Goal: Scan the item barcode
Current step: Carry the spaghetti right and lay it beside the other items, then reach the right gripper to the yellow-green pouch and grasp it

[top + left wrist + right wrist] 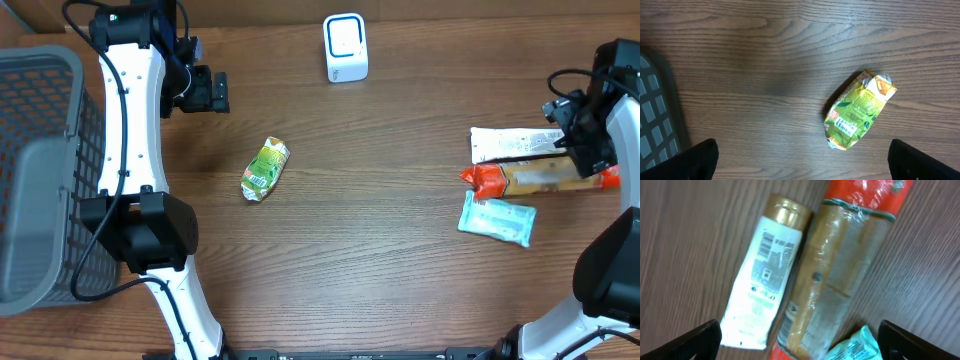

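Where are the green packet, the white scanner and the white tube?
green packet (860, 112), left wrist view, middle of its printed face.
white scanner (346, 46), overhead view, centre of its top face.
white tube (765, 272), right wrist view, label on its body.

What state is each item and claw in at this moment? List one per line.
Left claw, open, holding nothing.
Right claw, open, holding nothing.
Green packet, lying flat, barcode facing up.
White tube, lying flat, barcode facing up.
Biscuit pack, lying flat.
Teal packet, lying flat.
Scanner, standing upright.
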You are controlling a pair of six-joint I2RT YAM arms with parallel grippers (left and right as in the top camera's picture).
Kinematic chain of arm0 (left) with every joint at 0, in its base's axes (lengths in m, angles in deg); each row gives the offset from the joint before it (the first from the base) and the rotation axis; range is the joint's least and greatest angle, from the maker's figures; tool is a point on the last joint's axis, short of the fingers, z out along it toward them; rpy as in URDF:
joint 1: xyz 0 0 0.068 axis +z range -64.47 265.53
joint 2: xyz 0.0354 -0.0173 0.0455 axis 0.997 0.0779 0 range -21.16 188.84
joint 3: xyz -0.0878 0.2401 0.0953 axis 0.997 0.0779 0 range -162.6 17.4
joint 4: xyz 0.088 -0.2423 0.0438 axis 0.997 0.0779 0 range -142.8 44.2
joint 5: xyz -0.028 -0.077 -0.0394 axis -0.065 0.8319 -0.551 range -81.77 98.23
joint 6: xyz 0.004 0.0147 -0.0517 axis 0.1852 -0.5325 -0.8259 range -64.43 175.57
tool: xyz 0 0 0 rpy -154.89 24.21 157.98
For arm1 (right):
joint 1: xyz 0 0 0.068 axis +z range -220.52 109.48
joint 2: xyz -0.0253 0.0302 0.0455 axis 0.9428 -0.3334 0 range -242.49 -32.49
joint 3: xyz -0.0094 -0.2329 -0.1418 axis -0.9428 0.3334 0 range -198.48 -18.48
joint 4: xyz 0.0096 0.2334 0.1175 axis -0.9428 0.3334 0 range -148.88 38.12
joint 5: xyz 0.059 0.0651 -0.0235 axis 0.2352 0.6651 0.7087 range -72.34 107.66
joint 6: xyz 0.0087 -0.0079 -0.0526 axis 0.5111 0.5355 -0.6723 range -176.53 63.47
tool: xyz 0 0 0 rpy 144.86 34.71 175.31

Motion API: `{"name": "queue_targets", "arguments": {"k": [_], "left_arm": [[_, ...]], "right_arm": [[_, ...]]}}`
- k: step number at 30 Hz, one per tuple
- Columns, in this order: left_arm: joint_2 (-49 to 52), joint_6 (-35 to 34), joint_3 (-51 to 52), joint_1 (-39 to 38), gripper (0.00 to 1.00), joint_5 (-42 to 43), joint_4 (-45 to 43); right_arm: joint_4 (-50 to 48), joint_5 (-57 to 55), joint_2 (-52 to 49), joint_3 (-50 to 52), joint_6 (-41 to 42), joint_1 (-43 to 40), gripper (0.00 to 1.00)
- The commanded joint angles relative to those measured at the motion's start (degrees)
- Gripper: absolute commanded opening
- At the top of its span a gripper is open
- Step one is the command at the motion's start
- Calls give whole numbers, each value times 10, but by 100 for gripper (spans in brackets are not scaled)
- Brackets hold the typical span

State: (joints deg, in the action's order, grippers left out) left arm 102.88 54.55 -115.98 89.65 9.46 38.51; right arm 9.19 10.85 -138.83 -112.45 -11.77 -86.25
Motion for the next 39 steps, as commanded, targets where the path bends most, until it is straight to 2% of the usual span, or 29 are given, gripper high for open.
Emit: {"name": "queue_targets", "arguments": {"k": [1,5,9,17,25,39], "left_arm": [[5,10,2,-4,99,-2,-1],[5,10,2,-4,100,-2,-1],[5,10,2,-4,100,-2,-1],[5,10,2,-4,100,-2,-1],[5,10,2,-4,100,-2,-1],[5,10,2,-4,99,-2,-1]], "right_arm": [[17,42,22,-73,-109,2,100],[45,179,22,-139,-210,22,100],[12,276,21,-146,-225,86,100],[-113,279,-24,-121,-170,286,100],[-240,260,-137,-121,-124,455,100],[-317,204,-264,-121,-27,574,100]]}}
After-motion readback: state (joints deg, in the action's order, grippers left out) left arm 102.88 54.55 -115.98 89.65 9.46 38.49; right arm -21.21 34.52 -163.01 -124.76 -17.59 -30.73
